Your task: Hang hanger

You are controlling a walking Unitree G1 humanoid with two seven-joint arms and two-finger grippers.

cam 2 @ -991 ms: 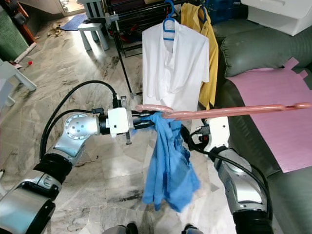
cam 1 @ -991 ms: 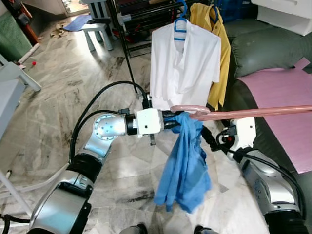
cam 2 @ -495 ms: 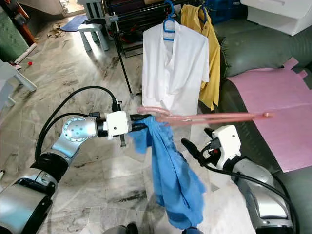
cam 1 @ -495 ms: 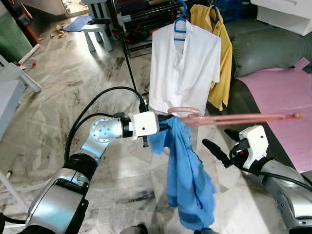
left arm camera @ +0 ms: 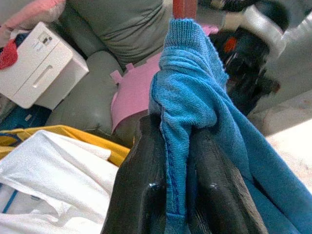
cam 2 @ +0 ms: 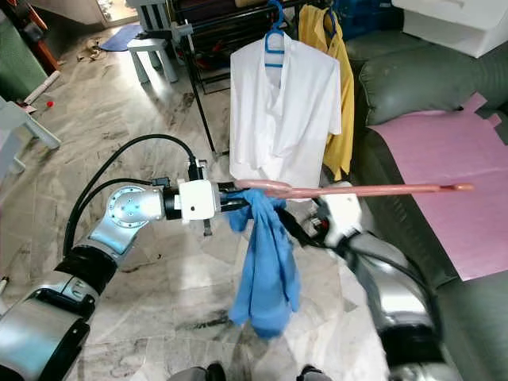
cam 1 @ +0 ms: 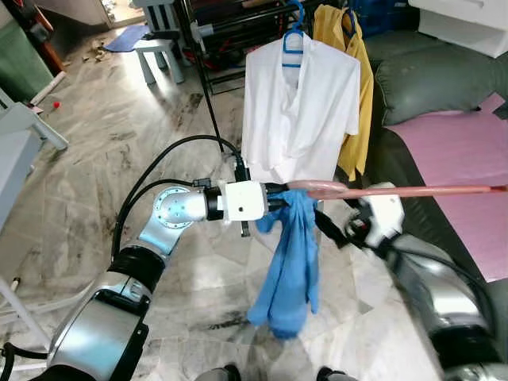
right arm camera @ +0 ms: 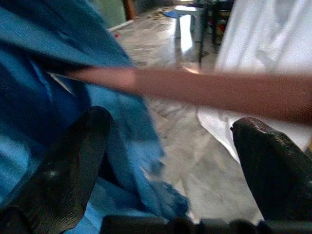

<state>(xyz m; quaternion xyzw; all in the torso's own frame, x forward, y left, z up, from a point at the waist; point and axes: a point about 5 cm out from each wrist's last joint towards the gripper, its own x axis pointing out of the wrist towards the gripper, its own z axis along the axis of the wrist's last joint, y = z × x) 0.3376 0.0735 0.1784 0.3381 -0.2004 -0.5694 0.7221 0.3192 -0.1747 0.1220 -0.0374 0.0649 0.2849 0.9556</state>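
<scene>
A long pink hanger [cam 1: 397, 191] lies level in front of me, one end in the top of a blue garment [cam 1: 290, 262] that hangs down from it. My left gripper [cam 1: 278, 198] is shut on the bunched top of the blue garment [left arm camera: 187, 97], right beside the hanger. My right gripper [cam 1: 329, 230] is blurred, just right of the garment and under the hanger. In the right wrist view its fingers [right arm camera: 63, 170] are spread open, with the hanger bar [right arm camera: 219, 92] crossing above them and the blue cloth to one side.
A white shirt [cam 1: 298, 103] on a blue hanger and a yellow shirt [cam 1: 361, 71] hang from a black rack [cam 1: 210, 48] straight ahead. A green sofa [cam 1: 444, 79] with a pink mat [cam 1: 460, 151] stands on the right. A small stool [cam 1: 159, 51] is at the back left, on marble floor.
My right gripper pulled away to the right, then came back in under the hanger beside the garment. The blue garment swung left and now hangs straighter. My left gripper kept its hold.
</scene>
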